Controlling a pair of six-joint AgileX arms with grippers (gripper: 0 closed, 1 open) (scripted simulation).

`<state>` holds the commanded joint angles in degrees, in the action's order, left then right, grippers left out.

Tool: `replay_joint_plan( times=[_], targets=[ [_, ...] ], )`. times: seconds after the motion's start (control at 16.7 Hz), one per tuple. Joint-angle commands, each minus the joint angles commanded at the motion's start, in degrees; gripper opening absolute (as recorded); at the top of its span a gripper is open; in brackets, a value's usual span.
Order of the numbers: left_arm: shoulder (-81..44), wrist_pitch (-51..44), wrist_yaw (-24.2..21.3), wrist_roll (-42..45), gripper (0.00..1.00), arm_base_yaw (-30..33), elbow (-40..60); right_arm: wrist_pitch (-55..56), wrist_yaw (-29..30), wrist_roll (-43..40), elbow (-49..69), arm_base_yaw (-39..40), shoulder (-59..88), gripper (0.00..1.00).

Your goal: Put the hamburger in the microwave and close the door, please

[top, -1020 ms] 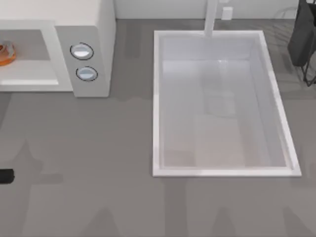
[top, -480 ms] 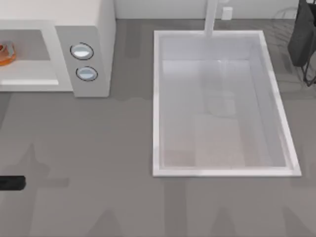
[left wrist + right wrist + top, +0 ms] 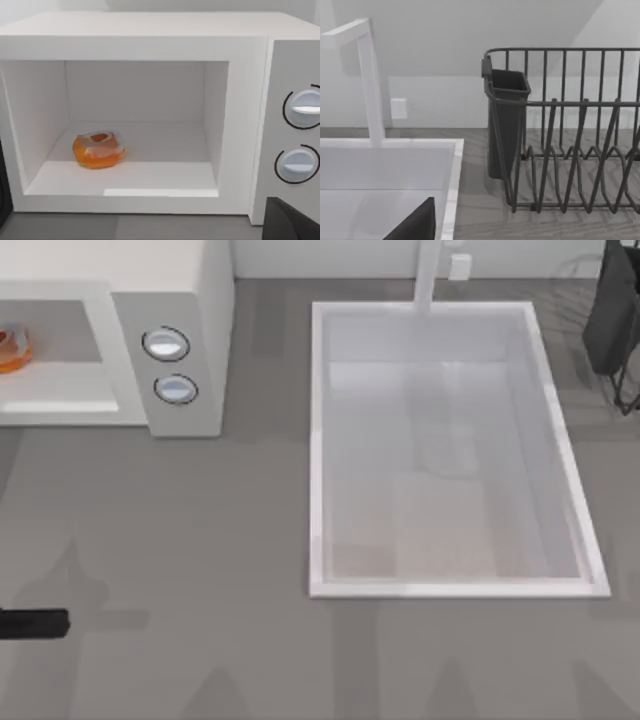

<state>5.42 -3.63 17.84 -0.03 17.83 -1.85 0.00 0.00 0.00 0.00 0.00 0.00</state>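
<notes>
Hamburger sits inside the microwave, on the cavity floor, toward its left side. Door not visible; cavity is open, so closing isn't done. Left claw is low at the bench's left edge; can't tell if it's released or clenched. Right arm parked nr the sink. Risk: door is out of sight to the left, so the claw could miss the handle or slip off it, leaving the door ajar.

Microwave looks like smooth matt white plastic, hamburger kinda glossy, bench matt grey, dish rack dark thin wire.
</notes>
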Motion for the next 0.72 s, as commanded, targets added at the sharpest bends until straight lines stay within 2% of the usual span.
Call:
replay_joint_plan(
  times=[0.18, 0.36, 0.54, 0.72],
  targets=[
    [-0.9, -0.2, -0.7, 0.4, 0.00, -0.8, 0.8, 0.0, 0.0, 0.0, 0.0, 0.0, 0.0, 1.00],
    [-6.3, -2.8, -5.4, 3.8, 0.00, -6.3, 6.1, 0.0, 0.0, 0.0, 0.0, 0.0, 0.0, 1.00],
    [-17.2, -7.6, -13.3, 9.7, 0.00, -16.8, 16.5, 0.0, 0.0, 0.0, 0.0, 0.0, 0.0, 1.00],
    [-33.3, -14.0, -22.6, 17.1, 0.00, -30.3, 31.0, 0.0, 0.0, 0.0, 0.0, 0.0, 0.0, 1.00]
  ],
)
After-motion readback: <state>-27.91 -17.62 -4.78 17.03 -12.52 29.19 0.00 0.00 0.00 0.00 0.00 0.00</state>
